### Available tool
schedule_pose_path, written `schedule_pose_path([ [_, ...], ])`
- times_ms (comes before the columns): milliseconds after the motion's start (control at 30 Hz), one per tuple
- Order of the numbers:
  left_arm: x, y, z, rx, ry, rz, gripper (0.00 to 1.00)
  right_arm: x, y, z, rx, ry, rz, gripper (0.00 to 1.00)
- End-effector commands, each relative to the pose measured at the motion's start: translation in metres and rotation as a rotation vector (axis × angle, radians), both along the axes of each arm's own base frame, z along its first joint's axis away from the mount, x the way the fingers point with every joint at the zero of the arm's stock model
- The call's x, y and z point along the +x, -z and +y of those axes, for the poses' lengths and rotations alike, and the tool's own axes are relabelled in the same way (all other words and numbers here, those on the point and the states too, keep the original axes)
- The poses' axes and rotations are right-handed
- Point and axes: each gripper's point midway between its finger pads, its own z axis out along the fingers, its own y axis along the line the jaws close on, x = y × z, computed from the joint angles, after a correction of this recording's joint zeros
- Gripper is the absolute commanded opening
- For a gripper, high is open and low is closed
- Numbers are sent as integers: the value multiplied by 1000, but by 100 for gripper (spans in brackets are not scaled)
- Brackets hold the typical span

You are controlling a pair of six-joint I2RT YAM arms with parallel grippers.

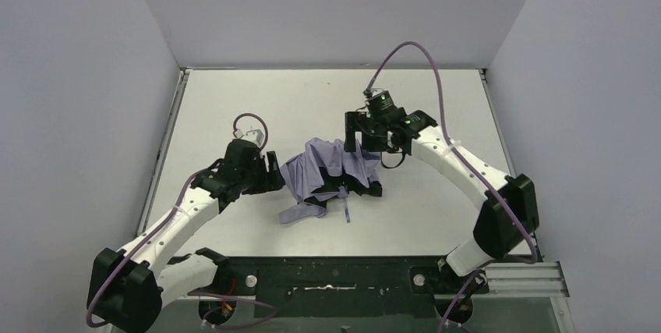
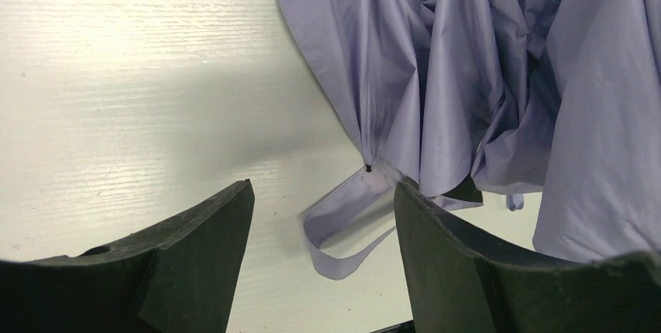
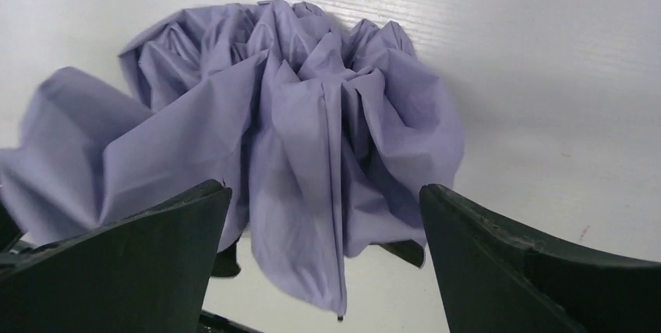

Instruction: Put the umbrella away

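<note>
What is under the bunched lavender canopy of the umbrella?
Under the umbrella canopy, only a few black pieces poke out at its near edge, lying on the table. The folds cover the shaft and handle, so neither can be seen.

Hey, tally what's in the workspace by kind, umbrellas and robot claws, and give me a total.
Umbrella: 1
Claws: 2, the left claw and the right claw, both open
Total: 3

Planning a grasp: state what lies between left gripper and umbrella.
Left wrist view: only bare table, with the umbrella's strap loop lying between the left gripper's open fingers.
</note>
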Motion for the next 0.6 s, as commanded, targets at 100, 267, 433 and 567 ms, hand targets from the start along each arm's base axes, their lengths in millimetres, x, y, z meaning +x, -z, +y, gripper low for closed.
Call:
schedule_pose_path([
  [100,-2,-7,0,-43,-8,-31,64,16,37,39,-20,-102,69,100],
  [267,-6,-3,0,-49,-6,-25,65,5,68,62,-37,-146,141,100],
  [433,-7,-1,0,-53,-7,-21,65,-3,107,57,-129,-109,205,100],
  [567,-7,-1,-1,-56,-2,-17,65,-7,133,56,-177,-109,239,100],
])
